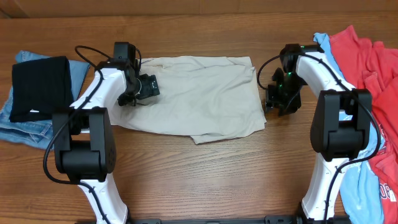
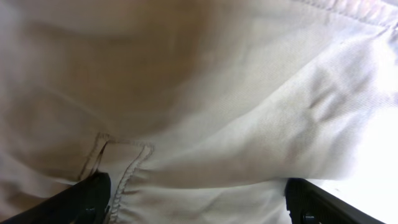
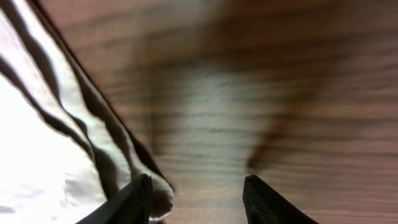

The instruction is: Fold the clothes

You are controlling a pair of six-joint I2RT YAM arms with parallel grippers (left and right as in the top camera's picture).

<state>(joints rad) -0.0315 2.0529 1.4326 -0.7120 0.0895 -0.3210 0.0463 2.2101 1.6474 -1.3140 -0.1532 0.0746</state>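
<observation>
The beige shorts (image 1: pixel 199 96) lie flat in the middle of the table (image 1: pixel 205 180), spread wide from left to right, with a fold of cloth sticking out along the near edge.

The left gripper (image 1: pixel 144 92) sits low over the left end of the shorts, on the cloth. In the left wrist view its fingers (image 2: pixel 81 202) stand wide apart at the bottom corners, and the beige fabric (image 2: pixel 205 93) fills everything between and beyond them. A stitched seam (image 2: pixel 118 155) runs close to the one finger. Nothing is pinched between the jaws.

The right gripper (image 1: pixel 278 102) is just beside the right edge of the shorts, over bare wood. In the right wrist view its fingers (image 3: pixel 130 202) are spread. One of them is right at the folded edge of the shorts (image 3: pixel 56 155). The other is over the table (image 3: pixel 261 93), with mostly wood grain between the two, so it holds nothing.

At the far left a black garment (image 1: pixel 38 87) lies on top of a denim garment (image 1: pixel 25 127). At the far right a red top (image 1: pixel 367 59) is heaped on a light-blue top (image 1: pixel 360 183), well apart from the shorts.
</observation>
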